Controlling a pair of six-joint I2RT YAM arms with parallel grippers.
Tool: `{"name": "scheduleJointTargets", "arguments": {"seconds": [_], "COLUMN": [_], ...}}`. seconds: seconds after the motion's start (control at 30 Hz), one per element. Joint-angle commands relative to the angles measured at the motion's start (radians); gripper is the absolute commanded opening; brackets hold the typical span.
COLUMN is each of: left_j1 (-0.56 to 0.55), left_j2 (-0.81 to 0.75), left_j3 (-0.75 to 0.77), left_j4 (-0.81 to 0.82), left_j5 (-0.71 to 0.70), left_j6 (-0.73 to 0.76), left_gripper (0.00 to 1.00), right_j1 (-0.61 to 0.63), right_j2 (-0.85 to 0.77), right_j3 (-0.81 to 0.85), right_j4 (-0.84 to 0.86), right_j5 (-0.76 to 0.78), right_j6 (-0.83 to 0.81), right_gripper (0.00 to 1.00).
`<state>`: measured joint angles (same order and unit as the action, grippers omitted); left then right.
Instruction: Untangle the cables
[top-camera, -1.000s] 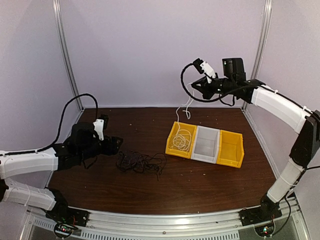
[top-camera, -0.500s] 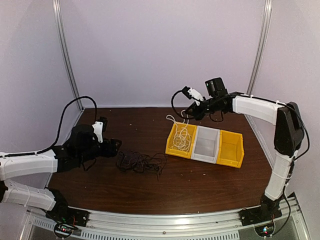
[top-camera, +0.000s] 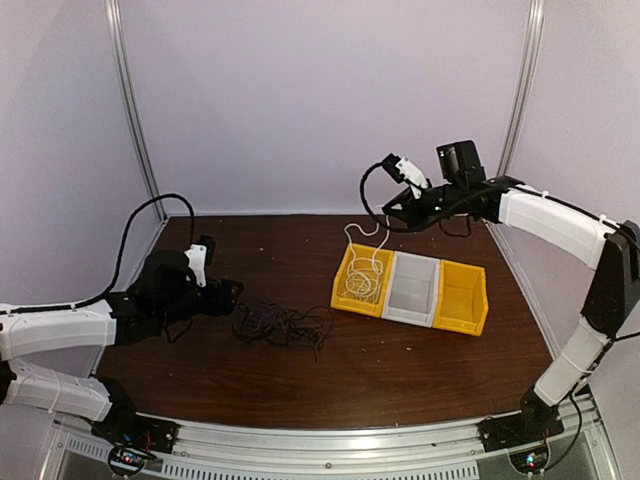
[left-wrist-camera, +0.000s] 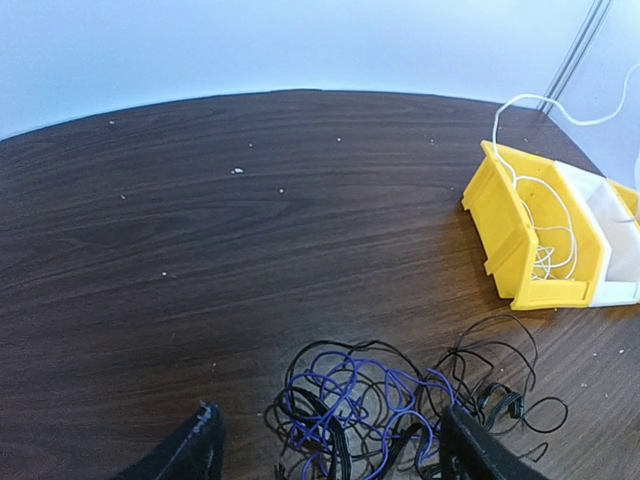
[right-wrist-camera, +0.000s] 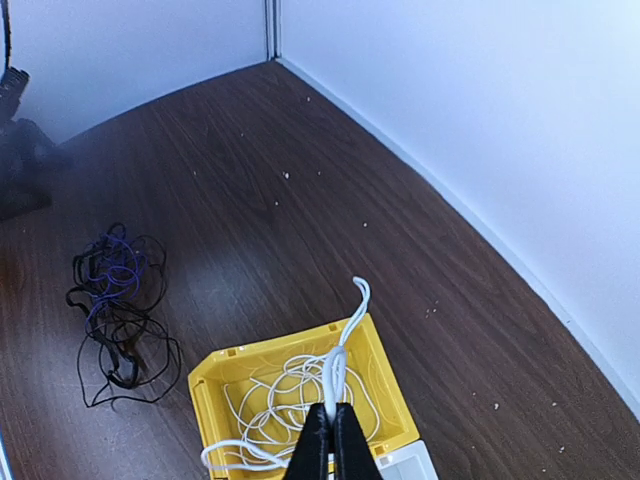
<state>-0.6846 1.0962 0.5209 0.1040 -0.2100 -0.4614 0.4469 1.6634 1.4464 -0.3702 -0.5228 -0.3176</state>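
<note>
A thin white cable (top-camera: 366, 270) lies mostly coiled in the left yellow bin (top-camera: 345, 290). My right gripper (top-camera: 390, 220) is shut on a doubled loop of it and holds that end above the bin. In the right wrist view the fingers (right-wrist-camera: 332, 425) pinch the white cable (right-wrist-camera: 335, 375) over the bin (right-wrist-camera: 300, 350). A clump of black and purple cables (top-camera: 275, 325) lies on the table, also seen in the left wrist view (left-wrist-camera: 390, 400). My left gripper (top-camera: 228, 292) is open and empty, low just left of the clump (left-wrist-camera: 330, 438).
A white bin (top-camera: 415, 290) and a second yellow bin (top-camera: 462, 300) stand joined to the right of the first. Walls and metal frame posts (top-camera: 135, 130) close the back and sides. The dark clump shows far left in the right wrist view (right-wrist-camera: 115, 300).
My right gripper, still holding the white cable, dipped down and left toward the bin, then came back up and to the right. The left arm has barely moved.
</note>
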Motion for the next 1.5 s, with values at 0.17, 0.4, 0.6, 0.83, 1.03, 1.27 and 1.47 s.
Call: {"name": "scheduleJointTargets", "arguments": {"seconds": [0.17, 0.4, 0.6, 0.83, 1.03, 1.27, 1.47], "left_j1": [-0.002, -0.003, -0.003, -0.003, -0.003, -0.003, -0.003], "left_j2": [0.024, 0.001, -0.019, 0.001, 0.006, -0.004, 0.014], "left_j3": [0.005, -0.013, -0.022, -0.022, -0.008, -0.029, 0.002], "left_j4": [0.05, 0.04, 0.037, 0.057, 0.044, 0.059, 0.041], "left_j5": [-0.006, -0.01, -0.017, -0.007, 0.01, 0.007, 0.009], "left_j6": [0.014, 0.007, 0.005, 0.0, -0.006, -0.02, -0.012], "left_gripper": [0.75, 0.75, 0.75, 0.75, 0.75, 0.75, 0.75], "right_j1": [-0.004, -0.002, 0.003, 0.041, 0.047, 0.047, 0.047], "right_j2": [-0.103, -0.189, -0.192, -0.169, -0.055, 0.038, 0.154], "right_j3": [-0.107, -0.149, -0.158, -0.205, -0.102, -0.051, 0.076], "right_j4": [-0.054, -0.067, -0.19, -0.155, -0.188, -0.098, -0.042], "right_j5": [-0.02, -0.048, -0.082, -0.105, -0.164, -0.141, -0.088], "right_j6": [-0.004, 0.019, 0.0, -0.001, -0.001, 0.013, 0.01], "right_gripper": [0.0, 0.0, 0.0, 0.0, 0.0, 0.0, 0.0]}}
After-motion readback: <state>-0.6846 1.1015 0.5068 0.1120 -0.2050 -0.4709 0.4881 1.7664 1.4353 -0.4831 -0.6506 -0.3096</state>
